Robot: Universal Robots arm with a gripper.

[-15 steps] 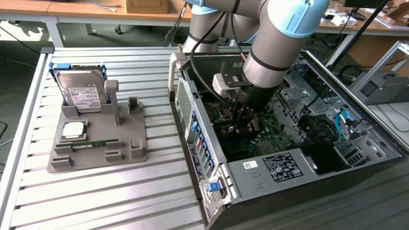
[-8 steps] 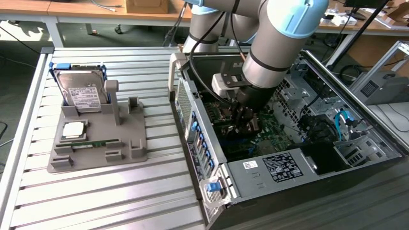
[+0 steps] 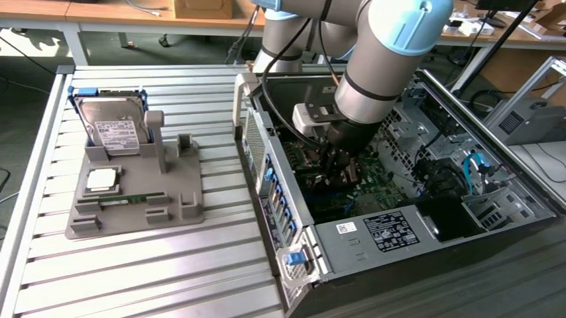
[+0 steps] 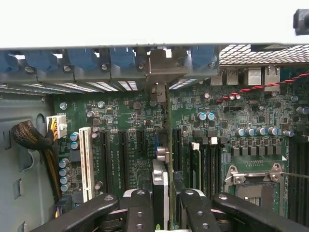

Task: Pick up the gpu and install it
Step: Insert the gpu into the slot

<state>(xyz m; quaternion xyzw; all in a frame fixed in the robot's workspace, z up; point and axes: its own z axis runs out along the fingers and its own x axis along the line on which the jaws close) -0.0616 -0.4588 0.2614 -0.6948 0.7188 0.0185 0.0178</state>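
We saw the tool (image 4: 161,205) clenched on the gpu (image 4: 161,186), held edge-on above the motherboard (image 4: 125,121) inside the open computer case (image 3: 292,218); slot walls stood close on both sides; the hard drive (image 3: 113,126) sat in its holder on the counter (image 3: 132,278), well apart.

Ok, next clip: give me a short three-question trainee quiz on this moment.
1. True or false: the gripper is inside the open computer case.
2. What is clamped edge-on between the gripper's fingers?
3. Where is the hard drive? A) in the case B) upright in the grey holder C) flat on the slatted table

Key: 1 true; 2 the gpu, over the motherboard slots; 3 B.
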